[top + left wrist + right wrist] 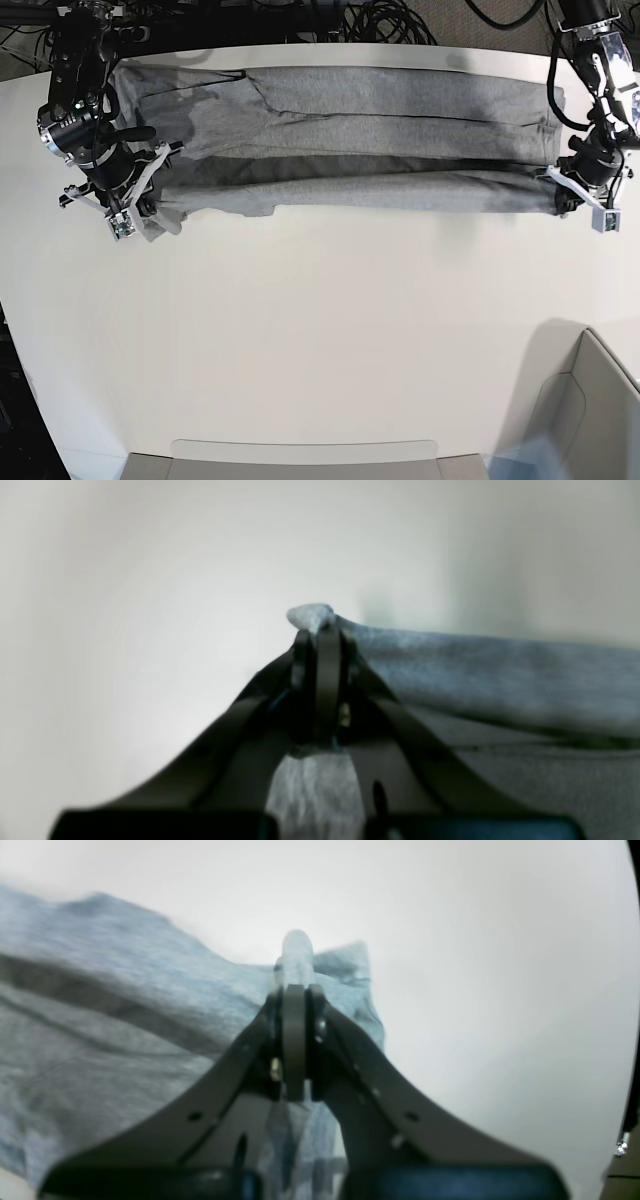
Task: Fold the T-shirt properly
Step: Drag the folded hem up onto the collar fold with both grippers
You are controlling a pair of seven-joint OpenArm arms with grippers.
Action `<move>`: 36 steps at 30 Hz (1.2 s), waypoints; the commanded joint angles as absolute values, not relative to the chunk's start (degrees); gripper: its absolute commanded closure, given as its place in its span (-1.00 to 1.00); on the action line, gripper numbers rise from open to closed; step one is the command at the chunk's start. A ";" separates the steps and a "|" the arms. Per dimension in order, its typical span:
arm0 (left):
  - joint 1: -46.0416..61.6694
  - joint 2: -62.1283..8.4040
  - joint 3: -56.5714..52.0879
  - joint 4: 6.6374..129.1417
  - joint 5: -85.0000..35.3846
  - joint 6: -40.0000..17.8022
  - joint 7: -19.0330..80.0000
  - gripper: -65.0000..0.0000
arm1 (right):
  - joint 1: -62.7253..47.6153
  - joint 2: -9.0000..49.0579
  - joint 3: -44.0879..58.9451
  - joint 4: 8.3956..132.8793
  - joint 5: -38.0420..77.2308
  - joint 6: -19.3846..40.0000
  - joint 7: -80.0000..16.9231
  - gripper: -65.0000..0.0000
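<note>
Both ends of the T-shirt (350, 140) I hold pinched, left pincer (578, 197) and right pincer (140, 205) clamped on its long edge, keeping it taut above the surface (330, 340) for an even fold.

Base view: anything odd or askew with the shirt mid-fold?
Nothing damaged. The heather-grey cotton T-shirt stretches across the white table's far edge, its near edge pinched by the left gripper and right gripper. The one irregularity: fabric at the right gripper's end bunches and creases unevenly, while the left gripper's end looks tidier.
</note>
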State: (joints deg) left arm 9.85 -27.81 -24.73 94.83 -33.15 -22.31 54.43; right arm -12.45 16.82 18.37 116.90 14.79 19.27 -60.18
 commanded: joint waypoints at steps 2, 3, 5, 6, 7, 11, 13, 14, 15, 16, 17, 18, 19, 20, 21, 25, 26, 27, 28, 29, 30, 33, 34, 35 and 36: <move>9.36 -28.00 -27.65 97.10 -33.27 -22.29 56.40 1.00 | -13.23 17.54 20.35 118.02 14.99 22.20 -59.30 1.00; 9.45 -27.91 -28.35 97.54 -33.27 -22.29 57.71 1.00 | -13.67 17.54 21.05 118.02 14.99 23.25 -59.30 1.00; 9.54 -27.91 -28.53 97.80 -33.27 -22.29 59.56 1.00 | -14.81 17.45 22.11 118.02 14.99 24.48 -59.21 1.00; 9.54 -27.91 -28.53 97.63 -33.27 -22.29 60.09 1.00 | -15.52 17.45 22.20 118.20 14.99 24.57 -59.12 1.00; 9.63 -27.82 -28.53 97.54 -33.27 -22.29 60.70 1.00 | -16.22 17.45 22.29 118.29 14.99 24.57 -59.03 1.00; 11.30 -27.30 -28.53 97.89 -33.36 -22.29 61.58 1.00 | -18.77 17.54 22.90 118.37 16.31 24.57 -58.95 1.00; 12.35 -27.30 -28.53 98.68 -33.36 -22.29 61.58 1.00 | -20.44 17.54 25.63 118.46 19.38 24.66 -58.95 1.00; 13.23 -27.30 -28.53 98.95 -33.36 -22.29 61.58 1.00 | -21.14 17.54 27.38 118.46 21.85 24.66 -58.95 1.00; 13.85 -27.30 -28.53 99.12 -33.36 -22.29 61.58 1.00 | -21.85 17.63 28.97 118.46 23.87 24.75 -58.95 1.00; 14.37 -27.30 -28.53 99.12 -33.36 -22.29 61.58 1.00 | -22.64 18.15 30.37 118.46 25.71 24.75 -58.95 1.00; 14.81 -27.21 -28.53 99.12 -33.36 -22.29 61.58 1.00 | -23.43 19.21 31.43 118.46 27.82 24.75 -58.95 1.00; 14.99 -27.12 -28.44 98.95 -33.36 -22.29 61.58 1.00 | -24.22 20.26 32.04 118.46 29.23 24.75 -59.03 1.00; 15.34 -27.03 -28.44 98.86 -33.36 -22.29 61.58 1.00 | -25.27 21.23 32.22 118.46 30.37 24.66 -59.03 1.00; 15.60 -27.03 -28.44 98.77 -33.36 -22.29 61.58 1.00 | -26.07 21.76 32.22 118.46 30.90 24.66 -58.95 1.00; 15.87 -27.03 -28.44 98.77 -33.36 -22.29 61.58 1.00 | -26.68 22.20 32.22 118.46 31.08 24.57 -58.95 1.00; 15.96 -27.03 -28.44 98.59 -33.01 -22.29 61.67 1.00 | -27.21 21.93 32.04 118.37 29.93 24.66 -58.95 1.00; 15.96 -27.03 -28.44 98.59 -33.01 -22.29 61.67 1.00 | -27.38 21.93 31.96 118.37 29.76 24.66 -58.95 1.00; 15.96 -27.03 -28.44 98.59 -33.01 -22.29 61.67 1.00 | -27.47 21.93 31.96 118.37 29.67 24.66 -59.03 1.00; 15.96 -27.03 -28.44 98.68 -33.01 -22.29 61.67 1.00 | -27.47 21.93 31.87 118.37 29.67 24.66 -59.21 1.00; 16.13 -27.03 -28.44 98.86 -33.19 -22.29 61.67 0.93 | -27.47 21.93 31.87 118.37 29.67 24.66 -59.30 1.00; 16.75 -27.03 -28.44 99.03 -33.36 -22.29 61.67 0.81 | -27.47 21.93 31.87 118.37 29.58 24.66 -59.30 1.00; 19.12 -27.21 -28.44 99.38 -33.45 -22.29 61.05 0.53 | -27.47 21.93 31.87 118.29 29.58 24.66 -59.30 0.91; 19.56 -27.30 -28.44 99.47 -33.45 -22.29 61.05 0.52 | -27.47 21.93 31.87 118.29 29.58 24.66 -59.21 0.80; 19.65 -27.30 -28.44 99.47 -33.45 -22.29 61.05 0.52 | -27.47 21.93 31.87 118.29 29.58 24.66 -59.12 0.67; 19.74 -27.30 -28.44 99.47 -33.45 -22.29 61.05 0.52 | -27.47 22.02 31.87 118.29 29.58 24.66 -59.12 0.57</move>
State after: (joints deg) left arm 20.32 -26.04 -27.99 98.35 -32.97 -22.33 62.59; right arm -27.64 21.23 31.48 117.49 29.10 24.27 -60.05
